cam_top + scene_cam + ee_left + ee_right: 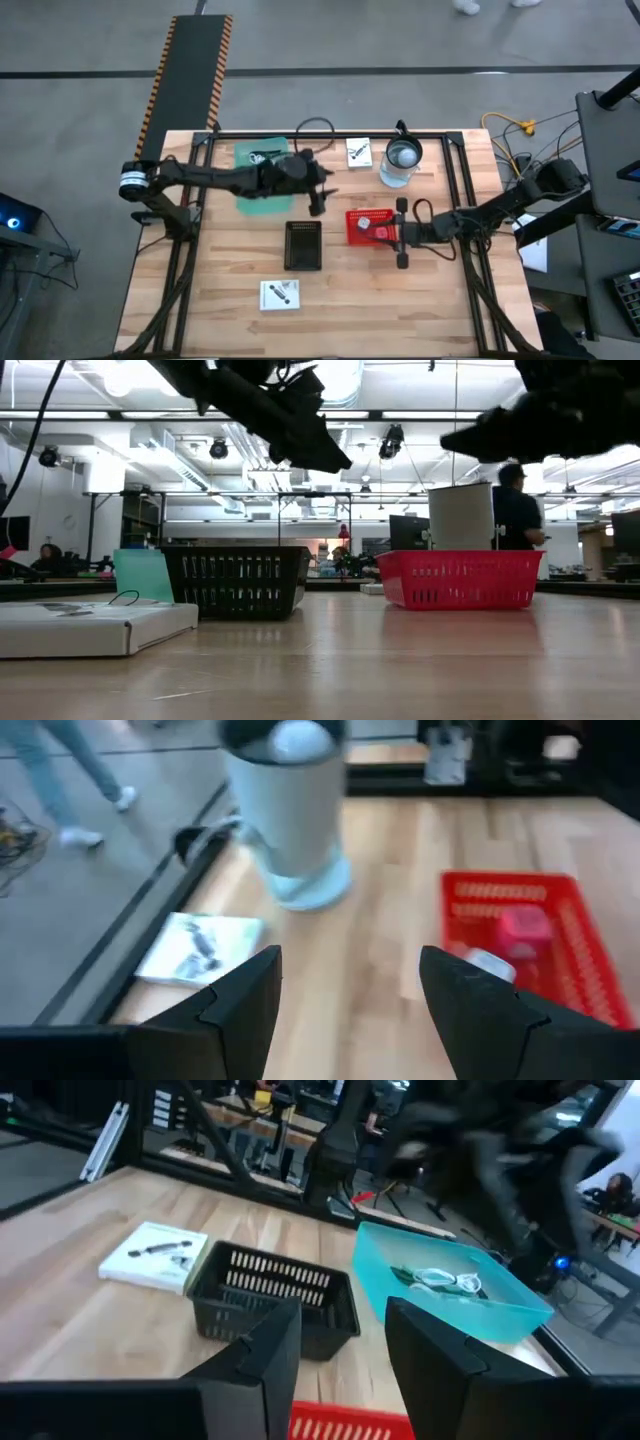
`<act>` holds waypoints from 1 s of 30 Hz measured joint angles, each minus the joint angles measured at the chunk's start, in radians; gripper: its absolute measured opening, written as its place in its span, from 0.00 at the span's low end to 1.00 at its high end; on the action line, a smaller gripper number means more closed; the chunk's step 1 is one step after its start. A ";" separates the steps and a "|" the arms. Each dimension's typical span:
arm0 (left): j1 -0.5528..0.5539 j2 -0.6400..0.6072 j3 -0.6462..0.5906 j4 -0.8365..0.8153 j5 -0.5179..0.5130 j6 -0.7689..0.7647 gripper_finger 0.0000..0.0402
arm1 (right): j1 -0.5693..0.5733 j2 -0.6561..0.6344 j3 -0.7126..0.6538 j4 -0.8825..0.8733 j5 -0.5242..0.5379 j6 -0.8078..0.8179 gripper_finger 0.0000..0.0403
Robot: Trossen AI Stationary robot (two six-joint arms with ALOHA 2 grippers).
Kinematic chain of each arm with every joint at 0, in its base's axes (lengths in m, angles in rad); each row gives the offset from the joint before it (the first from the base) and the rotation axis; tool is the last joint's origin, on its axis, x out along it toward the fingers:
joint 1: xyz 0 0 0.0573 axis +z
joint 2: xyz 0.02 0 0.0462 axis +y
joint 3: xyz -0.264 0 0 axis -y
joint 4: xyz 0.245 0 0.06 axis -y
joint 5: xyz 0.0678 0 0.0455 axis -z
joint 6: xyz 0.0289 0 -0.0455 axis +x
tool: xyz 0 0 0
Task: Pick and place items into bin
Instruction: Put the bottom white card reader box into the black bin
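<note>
Red plastic mesh bin point(368, 226) sits right under right end effector point(399, 233), jaws part open, nothing held; left end effector point(320, 196) part open, empty, hovering just beside.

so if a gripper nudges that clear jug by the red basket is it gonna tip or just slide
The clear jug stands tall on a narrow base, so a push near its top would probably tip it; one low down may just slide it on the smooth wooden table. Its smooth wall looks slippery to pinch. It sits apart from the red basket, so there is room.
</note>
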 joint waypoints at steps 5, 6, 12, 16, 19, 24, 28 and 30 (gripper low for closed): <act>0.107 0.001 0.047 -0.067 0.067 0.000 0.55 | 0.000 0.001 -0.034 0.012 0.000 0.000 0.33; 0.130 0.005 0.053 -0.071 0.106 0.000 0.55 | 0.000 0.001 -0.036 0.010 0.000 0.000 0.33; 0.238 0.105 0.121 -0.066 0.252 -0.002 0.55 | 0.000 0.001 -0.028 0.012 -0.001 -0.022 0.32; 0.284 0.226 0.243 -0.142 0.315 0.001 0.55 | 0.000 0.001 -0.026 0.010 -0.007 -0.023 0.32; 0.305 0.324 0.377 -0.278 0.324 0.002 0.55 | 0.000 0.001 -0.026 0.006 -0.007 -0.018 0.33; 0.346 0.475 0.613 -0.466 0.319 -0.070 0.55 | 0.000 0.001 -0.026 -0.002 -0.007 -0.013 0.32; 0.377 0.570 0.749 -0.541 0.299 -0.231 0.55 | 0.000 0.002 -0.026 -0.006 -0.007 -0.013 0.32; 0.389 0.598 0.788 -0.543 0.298 -0.333 0.55 | 0.000 0.002 -0.026 -0.007 -0.007 -0.012 0.32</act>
